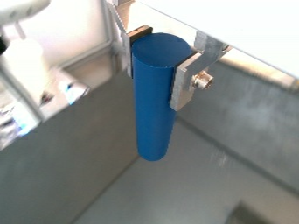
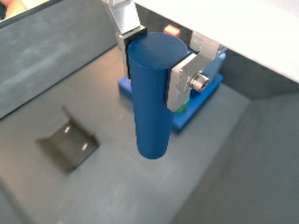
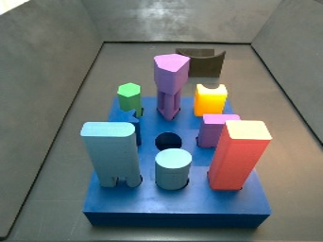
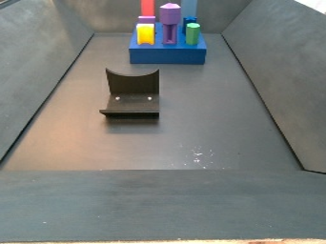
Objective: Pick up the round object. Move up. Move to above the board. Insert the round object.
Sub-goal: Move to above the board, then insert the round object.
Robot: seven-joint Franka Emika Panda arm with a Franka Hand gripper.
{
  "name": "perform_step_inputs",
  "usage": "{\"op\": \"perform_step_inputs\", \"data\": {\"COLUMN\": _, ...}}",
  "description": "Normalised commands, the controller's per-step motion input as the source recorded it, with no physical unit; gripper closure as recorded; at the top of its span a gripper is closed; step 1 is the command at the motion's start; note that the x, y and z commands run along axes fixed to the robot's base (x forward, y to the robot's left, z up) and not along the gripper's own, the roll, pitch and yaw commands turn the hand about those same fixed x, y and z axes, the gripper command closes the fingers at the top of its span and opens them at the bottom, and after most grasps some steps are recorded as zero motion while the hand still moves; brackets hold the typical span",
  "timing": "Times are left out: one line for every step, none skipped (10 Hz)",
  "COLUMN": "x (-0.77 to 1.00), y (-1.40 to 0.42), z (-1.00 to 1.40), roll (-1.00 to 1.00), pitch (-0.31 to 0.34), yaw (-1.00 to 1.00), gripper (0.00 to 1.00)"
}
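The round object is a dark blue cylinder (image 1: 152, 105), held upright between my fingers in both wrist views (image 2: 149, 105). My gripper (image 1: 158, 63) is shut on its upper end and holds it clear above the grey floor. In a wrist view the gripper (image 2: 158, 70) hangs in front of the blue board (image 2: 197, 109), which shows partly behind the cylinder. In a side view the board (image 3: 177, 203) has a round empty hole (image 3: 168, 142) near its middle. The gripper and the cylinder do not show in either side view.
The board carries a purple piece (image 3: 171, 85), a green hexagon (image 3: 128, 95), a yellow piece (image 3: 211, 97), an orange-red block (image 3: 240, 156), a pale blue block (image 3: 110, 151) and a pale blue cylinder (image 3: 173, 170). The fixture (image 4: 132, 93) stands mid-floor and shows in a wrist view (image 2: 68, 143). Grey walls enclose the floor.
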Motion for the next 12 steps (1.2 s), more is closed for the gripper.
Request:
{"op": "perform_step_inputs", "data": {"x": 0.57, "y": -1.0, "z": -0.27, "roll": -0.1, "pitch": 0.046, "yaw": 0.09, "gripper": 1.0}}
{"op": "perform_step_inputs", "data": {"x": 0.58, "y": -1.0, "z": -0.26, "roll": -0.09, "pitch": 0.055, "yaw": 0.05, "gripper": 1.0}}
{"op": "perform_step_inputs", "data": {"x": 0.58, "y": -1.0, "z": -0.27, "roll": -0.05, "pitch": 0.032, "yaw": 0.03, "gripper": 1.0}}
{"op": "perform_step_inputs", "data": {"x": 0.58, "y": -1.0, "z": -0.26, "roll": -0.01, "pitch": 0.015, "yaw": 0.02, "gripper": 1.0}}
{"op": "perform_step_inputs", "data": {"x": 0.6, "y": -1.0, "z": -0.26, "roll": -0.02, "pitch": 0.022, "yaw": 0.01, "gripper": 1.0}}
{"op": "perform_step_inputs", "data": {"x": 0.62, "y": -1.0, "z": -0.25, "roll": 0.0, "pitch": 0.027, "yaw": 0.01, "gripper": 1.0}}
{"op": "perform_step_inputs", "data": {"x": 0.64, "y": -1.0, "z": -0.25, "roll": 0.02, "pitch": 0.034, "yaw": 0.01, "gripper": 1.0}}
{"op": "perform_step_inputs", "data": {"x": 0.58, "y": -0.85, "z": -0.21, "roll": 0.03, "pitch": 0.037, "yaw": 0.01, "gripper": 1.0}}
{"op": "perform_step_inputs", "data": {"x": 0.37, "y": -0.5, "z": -0.12, "roll": 0.05, "pitch": 0.032, "yaw": 0.01, "gripper": 1.0}}
{"op": "perform_step_inputs", "data": {"x": 0.22, "y": -0.28, "z": -0.05, "roll": 0.06, "pitch": 0.022, "yaw": 0.01, "gripper": 1.0}}
{"op": "perform_step_inputs", "data": {"x": 0.0, "y": 0.0, "z": 0.0, "roll": -0.01, "pitch": 0.0, "yaw": 0.0, "gripper": 1.0}}
{"op": "perform_step_inputs", "data": {"x": 0.0, "y": -0.21, "z": -0.03, "roll": -0.02, "pitch": -0.01, "yaw": 0.14, "gripper": 1.0}}
